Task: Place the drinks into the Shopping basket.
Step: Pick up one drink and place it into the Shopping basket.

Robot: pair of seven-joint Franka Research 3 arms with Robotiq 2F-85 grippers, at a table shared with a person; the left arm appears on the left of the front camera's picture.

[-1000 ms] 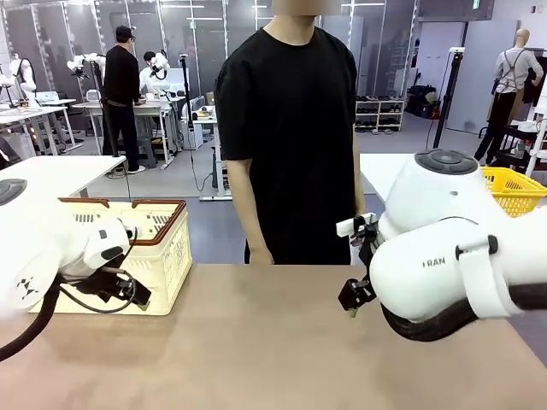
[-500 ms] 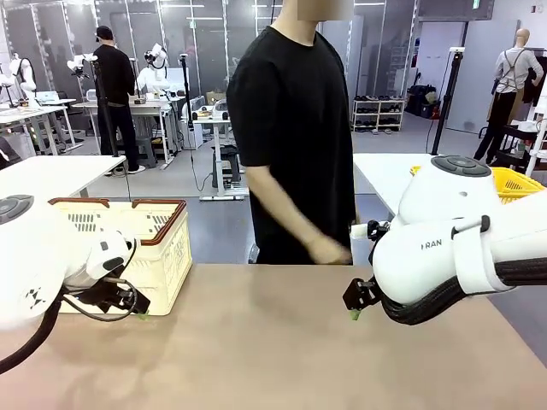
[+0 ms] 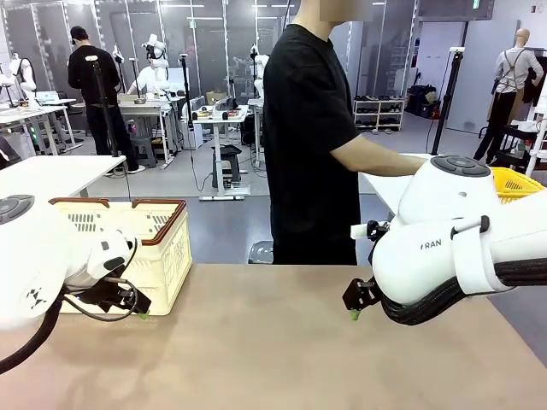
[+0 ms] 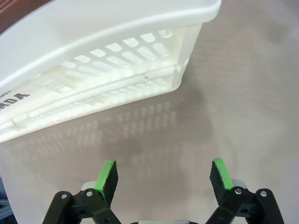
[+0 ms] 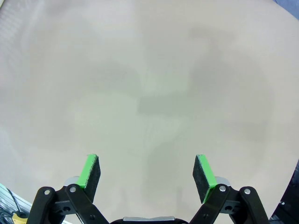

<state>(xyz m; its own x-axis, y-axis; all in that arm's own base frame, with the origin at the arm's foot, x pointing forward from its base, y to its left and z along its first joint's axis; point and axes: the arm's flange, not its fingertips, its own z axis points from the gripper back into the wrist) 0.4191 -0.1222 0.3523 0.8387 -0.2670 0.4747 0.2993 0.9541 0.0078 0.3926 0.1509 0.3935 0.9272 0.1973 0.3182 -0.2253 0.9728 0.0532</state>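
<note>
My front camera sits between the arms on the near side of the table (image 3: pixel 273 342), facing across it to the person (image 3: pixel 312 145) at the far side. My left wrist camera looks down along the left gripper (image 4: pixel 163 172), close to the tabletop and the slotted wall of the Shopping basket (image 4: pixel 117 51), which the front view also has at its left. My right wrist camera looks down along the right gripper (image 5: pixel 147 170), close over the same tabletop

Front view: bright, even ceiling light, sharp throughout. Right wrist view: soft, diffuse shadows on the desk (image 5: pixel 149 93). Left wrist view: Shopping basket (image 4: pixel 107 42) nearly washed out, slotted shadow beneath it, edges bowed by wide-angle distortion.
</note>
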